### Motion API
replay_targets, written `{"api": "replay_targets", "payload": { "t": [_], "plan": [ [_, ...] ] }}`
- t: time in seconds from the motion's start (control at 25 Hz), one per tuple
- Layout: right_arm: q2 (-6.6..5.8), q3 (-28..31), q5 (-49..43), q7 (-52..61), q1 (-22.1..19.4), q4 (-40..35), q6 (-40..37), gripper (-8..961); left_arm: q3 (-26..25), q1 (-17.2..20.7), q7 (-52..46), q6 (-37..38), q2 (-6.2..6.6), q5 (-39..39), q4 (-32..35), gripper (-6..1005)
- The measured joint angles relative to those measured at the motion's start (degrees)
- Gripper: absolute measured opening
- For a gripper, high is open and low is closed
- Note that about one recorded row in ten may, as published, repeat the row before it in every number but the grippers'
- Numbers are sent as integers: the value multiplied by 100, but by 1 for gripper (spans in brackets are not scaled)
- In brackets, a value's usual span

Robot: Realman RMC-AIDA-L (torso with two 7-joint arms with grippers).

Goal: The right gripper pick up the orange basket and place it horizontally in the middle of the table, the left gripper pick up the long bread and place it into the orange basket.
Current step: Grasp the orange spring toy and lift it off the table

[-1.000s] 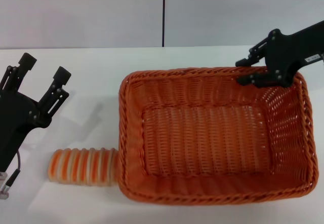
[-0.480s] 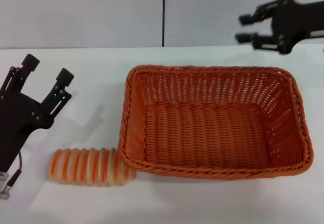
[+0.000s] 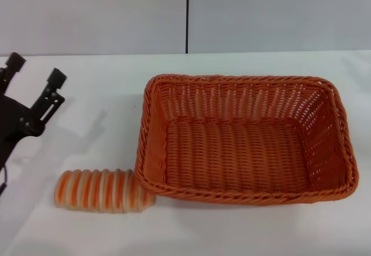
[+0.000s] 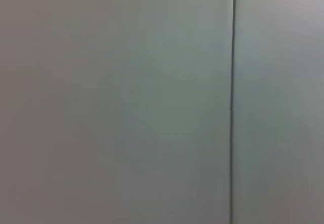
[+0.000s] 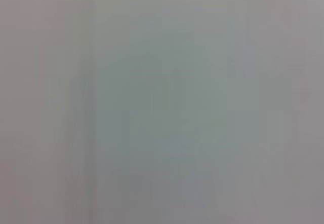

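Inspection of the head view finds the large rectangular orange woven basket (image 3: 246, 137) resting flat on the broad white matte table (image 3: 104, 91), long side across the view, at the middle and reaching toward the robot's right. The basket is seen upright with its opening upward, and nothing is seen inside it. The small oblong toy loaf with orange and cream ribbed stripes, the long bread (image 3: 101, 190), is found lying on the table at the near left corner of the basket, outside it; one end is touching or tucked just under the basket's braided rim, and which of the two cannot be told. The black left gripper (image 3: 32, 73) is seen at the left edge of the view, above the table, well apart from the loaf and the basket. Its two blocky-tipped fingers (image 3: 55, 79) are spread apart and nothing is held between them. The right gripper is not seen in any view. Only a plain grey wall (image 4: 126, 102) with a thin dark vertical seam (image 4: 232, 102) is shown by the left wrist view, and a plain grey surface by the right wrist view.
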Motion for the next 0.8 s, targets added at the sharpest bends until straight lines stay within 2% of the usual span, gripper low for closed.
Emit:
{"api": "replay_targets", "payload": {
  "t": [0.12,0.24,0.36,0.52,0.72,0.8],
  "plan": [
    [34,604,307,-277,-403,497,16,370,-22,80,-23,-33,13,-1,272,717],
    [162,1081,501,-665,-726,799,-15,370,-27,195,-48,-63,22,10,617,716],
    [274,1487,526,-867,-925,955,-99,370,65,382,-433,-117,92,146,1202,714],
    [315,1619,523,-885,-1069,1041,-285,369,101,566,-1946,-131,297,630,1994,713],
    [314,1649,523,-889,-1058,1072,-457,369,104,523,-3174,-96,590,1545,2444,710],
    [311,1651,524,-890,-1011,1079,-525,369,106,461,-3553,-109,657,2037,2580,710]
  ]
}}
